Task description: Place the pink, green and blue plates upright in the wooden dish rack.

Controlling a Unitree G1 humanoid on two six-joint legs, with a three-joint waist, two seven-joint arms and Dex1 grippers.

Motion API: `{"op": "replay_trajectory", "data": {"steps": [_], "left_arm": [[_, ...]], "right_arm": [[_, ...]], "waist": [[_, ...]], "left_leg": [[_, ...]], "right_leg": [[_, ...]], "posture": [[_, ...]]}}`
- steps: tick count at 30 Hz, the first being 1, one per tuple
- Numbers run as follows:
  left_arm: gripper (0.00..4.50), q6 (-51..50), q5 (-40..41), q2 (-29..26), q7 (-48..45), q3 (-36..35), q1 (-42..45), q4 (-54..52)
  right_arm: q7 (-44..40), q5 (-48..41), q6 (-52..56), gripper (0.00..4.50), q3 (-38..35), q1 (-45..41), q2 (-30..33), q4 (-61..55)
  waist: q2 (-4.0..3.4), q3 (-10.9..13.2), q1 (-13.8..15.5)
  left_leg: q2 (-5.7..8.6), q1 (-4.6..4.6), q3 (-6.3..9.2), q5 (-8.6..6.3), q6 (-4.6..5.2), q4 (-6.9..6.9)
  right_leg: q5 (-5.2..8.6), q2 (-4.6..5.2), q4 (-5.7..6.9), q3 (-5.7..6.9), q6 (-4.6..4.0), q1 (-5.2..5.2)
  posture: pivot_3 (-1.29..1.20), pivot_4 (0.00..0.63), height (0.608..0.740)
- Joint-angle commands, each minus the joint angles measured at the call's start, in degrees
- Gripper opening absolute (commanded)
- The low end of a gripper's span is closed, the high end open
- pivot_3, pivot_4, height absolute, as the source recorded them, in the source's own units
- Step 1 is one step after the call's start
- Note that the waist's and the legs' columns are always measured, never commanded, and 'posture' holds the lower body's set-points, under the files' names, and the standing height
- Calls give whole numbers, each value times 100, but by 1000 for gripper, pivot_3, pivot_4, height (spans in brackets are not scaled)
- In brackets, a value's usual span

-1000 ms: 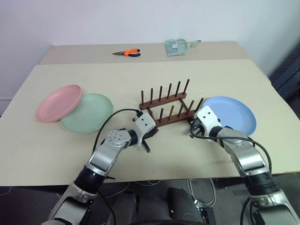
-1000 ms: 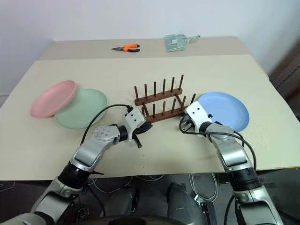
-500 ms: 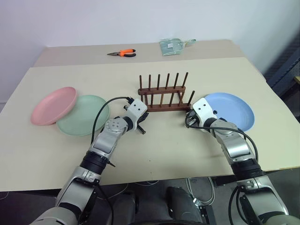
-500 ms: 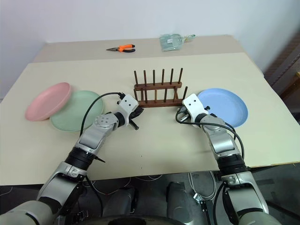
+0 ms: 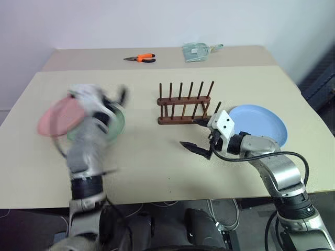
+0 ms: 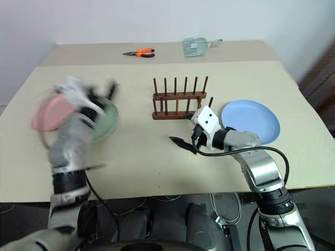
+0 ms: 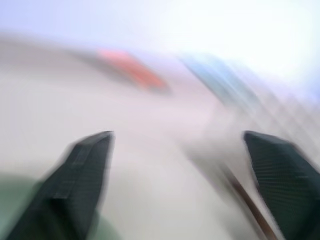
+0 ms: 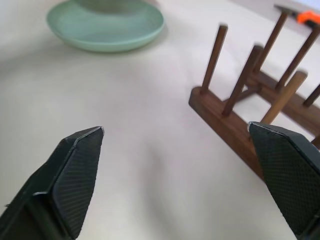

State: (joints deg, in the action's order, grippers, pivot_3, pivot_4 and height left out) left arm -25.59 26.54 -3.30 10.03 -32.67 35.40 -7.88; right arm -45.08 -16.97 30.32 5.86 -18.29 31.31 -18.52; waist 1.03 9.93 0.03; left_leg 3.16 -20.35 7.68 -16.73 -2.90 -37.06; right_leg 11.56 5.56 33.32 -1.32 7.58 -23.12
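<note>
The wooden dish rack (image 5: 186, 106) stands empty at mid-table. On the left, the pink plate (image 5: 55, 119) overlaps the green plate (image 8: 105, 22), and the blue plate (image 5: 264, 124) lies flat to the right of the rack. My left gripper (image 5: 112, 99) is a blur above the pink and green plates; its fingers (image 7: 80, 185) stand wide apart, holding nothing. In front of the rack's right end, my right gripper (image 5: 189, 133) is open and empty, pointing left just above the table. In its wrist view the rack (image 8: 250, 100) is close by.
Orange-handled pliers (image 5: 141, 58) and a clear packet (image 5: 198, 52) lie on the rear table section. A seam (image 5: 157, 69) divides the two table sections. The front table edge (image 5: 183, 197) runs just below my arms.
Both grippers have gone from shut to open. The left arm has swung fast to the left and up over the pink and green plates. The right gripper has lifted and turned left.
</note>
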Motion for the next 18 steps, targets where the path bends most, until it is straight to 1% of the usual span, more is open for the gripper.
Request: {"op": "replay_trajectory", "data": {"steps": [1,2,5,7,9,12,15,18], "left_arm": [[4480,228,680,528,1448,-934,-106,-449],[4480,289,727,609,1645,-1007,-135,-582],[4480,486,1157,882,2271,-1279,-264,-1029],[4480,609,1703,1078,2737,-1532,-324,-1163],[4480,676,2231,1181,3060,-1730,-432,-1122],[4480,698,2595,1016,3124,-1709,-592,-946],[4480,680,2785,743,3008,-1538,-643,-833],[4480,869,3040,715,3083,-1517,-594,-774]], "right_arm": [[4,14,-94,4500,27,-197,-42,118],[1,34,-123,4500,53,-226,-52,177],[-65,62,-218,4500,117,-295,-64,307],[-96,85,-289,4500,148,-332,-65,401],[-105,114,-355,4500,175,-377,-85,503],[-106,143,-434,4500,215,-404,-110,582],[-89,172,-488,4500,249,-390,-133,602],[-44,227,-540,4500,246,-358,-156,607]], "waist": [[0,-1,26],[3,0,46],[46,14,96],[65,12,103],[65,12,98],[66,12,78],[67,13,72],[67,13,80]], "left_leg": [[4,-3,-5,-1,0,1],[7,-6,-7,0,0,-1],[8,-29,0,4,-8,-3],[9,-35,1,2,-5,-7],[11,-28,-2,1,-2,-7],[10,-13,-4,1,-3,-7],[6,-12,-4,2,-5,-7],[7,-13,-4,3,-6,-7]], "right_leg": [[2,2,-1,0,4,-1],[-3,3,-2,-1,-6,-2],[-8,2,-2,2,-13,-20],[-9,2,-4,4,-15,-21],[-9,2,-14,2,-16,-6],[-9,1,-9,2,-18,4],[-9,-4,-1,2,-19,0],[-11,-4,-3,1,-22,-1]], "posture": [[0,150,740],[0,150,740],[0,150,740],[0,150,740],[0,150,740],[0,150,740],[0,150,740],[0,150,740]]}}
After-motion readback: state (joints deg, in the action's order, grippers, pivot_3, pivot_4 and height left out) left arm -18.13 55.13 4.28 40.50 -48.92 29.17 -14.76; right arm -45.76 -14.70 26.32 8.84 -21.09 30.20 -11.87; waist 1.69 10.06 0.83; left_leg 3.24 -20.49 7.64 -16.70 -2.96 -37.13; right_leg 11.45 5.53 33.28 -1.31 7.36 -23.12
